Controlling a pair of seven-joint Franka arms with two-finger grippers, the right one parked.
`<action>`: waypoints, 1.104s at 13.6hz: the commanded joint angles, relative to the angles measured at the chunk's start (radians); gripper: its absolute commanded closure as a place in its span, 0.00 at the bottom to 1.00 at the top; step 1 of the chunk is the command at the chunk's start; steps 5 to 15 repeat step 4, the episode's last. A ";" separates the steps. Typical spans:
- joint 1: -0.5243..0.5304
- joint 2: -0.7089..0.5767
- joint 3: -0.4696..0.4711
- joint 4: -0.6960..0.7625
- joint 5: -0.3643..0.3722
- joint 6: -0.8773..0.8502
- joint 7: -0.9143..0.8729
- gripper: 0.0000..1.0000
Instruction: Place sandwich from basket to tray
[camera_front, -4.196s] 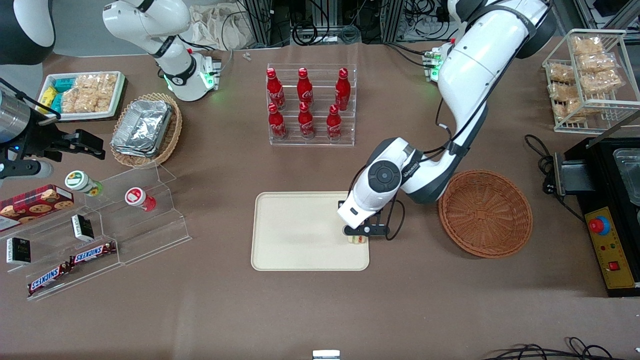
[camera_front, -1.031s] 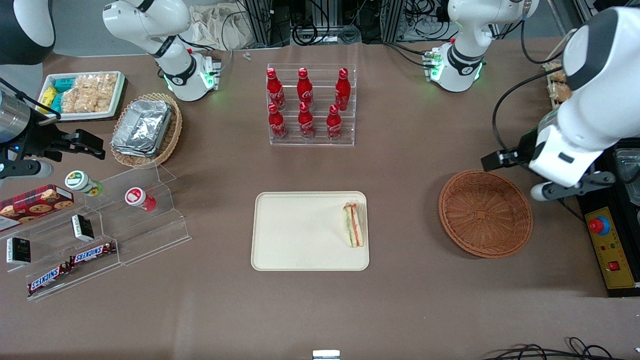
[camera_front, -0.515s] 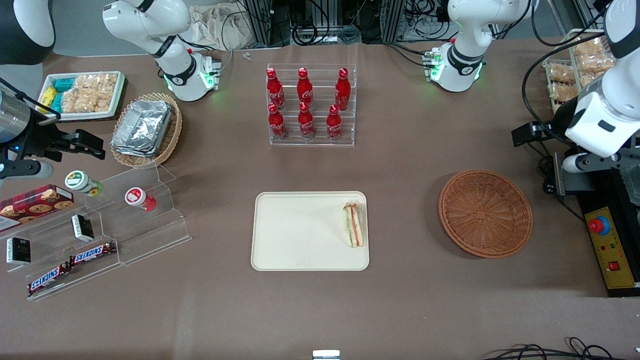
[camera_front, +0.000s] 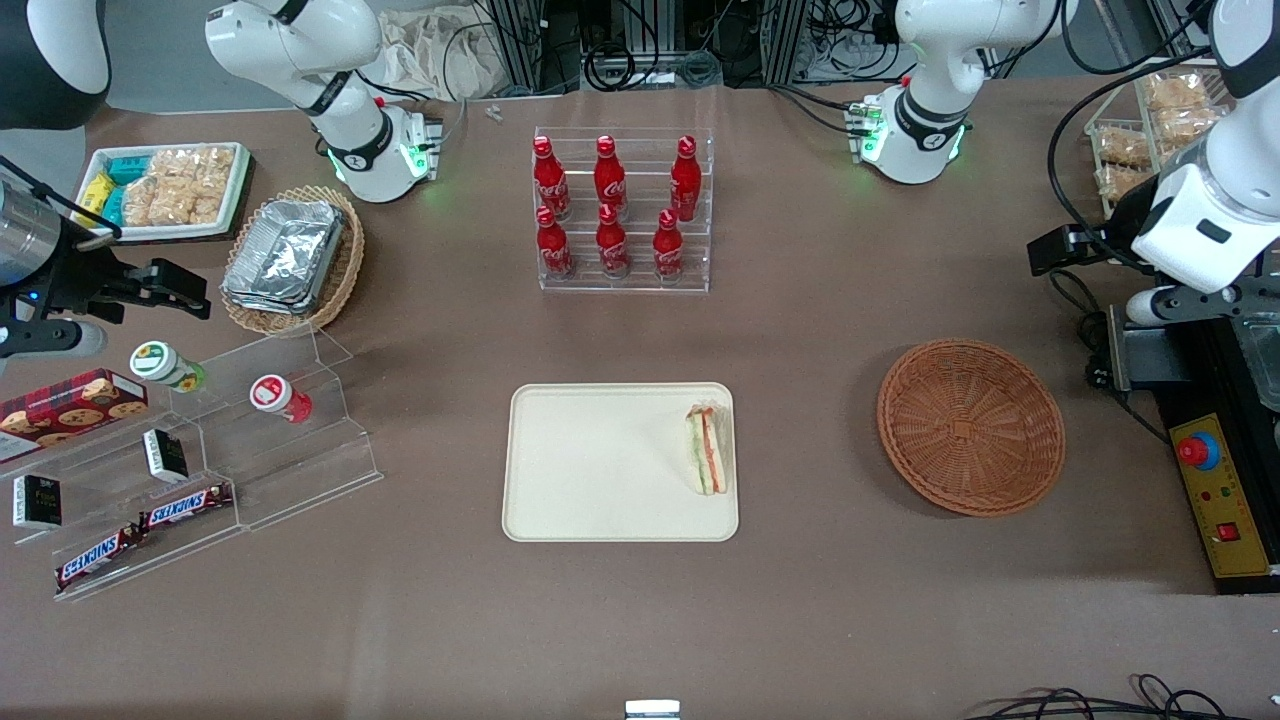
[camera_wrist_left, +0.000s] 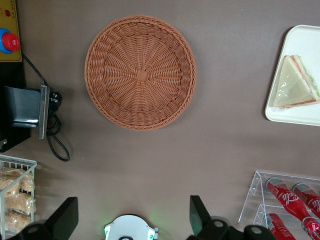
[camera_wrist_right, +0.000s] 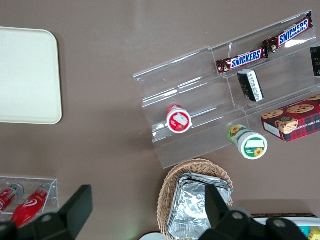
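Observation:
The sandwich (camera_front: 706, 450) (camera_wrist_left: 295, 82) lies on the cream tray (camera_front: 600, 470) (camera_wrist_left: 305, 37), close to the tray's edge nearest the basket. Nothing lies in the reddish-brown wicker basket (camera_front: 970, 427) (camera_wrist_left: 140, 72), which sits beside the tray toward the working arm's end of the table. My gripper (camera_front: 1195, 298) (camera_wrist_left: 131, 200) hangs high above the table's end, farther from the front camera than the basket and well away from the sandwich. Its fingers are spread wide, so it is open with nothing between them.
A clear rack of red cola bottles (camera_front: 620, 210) stands farther from the front camera than the tray. A wire rack of snack bags (camera_front: 1180, 130) and a black box with a red button (camera_front: 1215, 480) sit near my gripper. A tiered acrylic shelf (camera_front: 200, 440) lies toward the parked arm's end.
My gripper let go of the sandwich on the tray, rose, and swung past the basket to the table's end. In the last half second it barely shifted.

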 joint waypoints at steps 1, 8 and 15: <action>-0.004 -0.010 0.006 -0.004 -0.010 0.000 0.020 0.00; -0.006 -0.004 0.006 0.000 -0.005 0.000 0.020 0.00; -0.006 -0.004 0.006 0.000 -0.005 0.000 0.020 0.00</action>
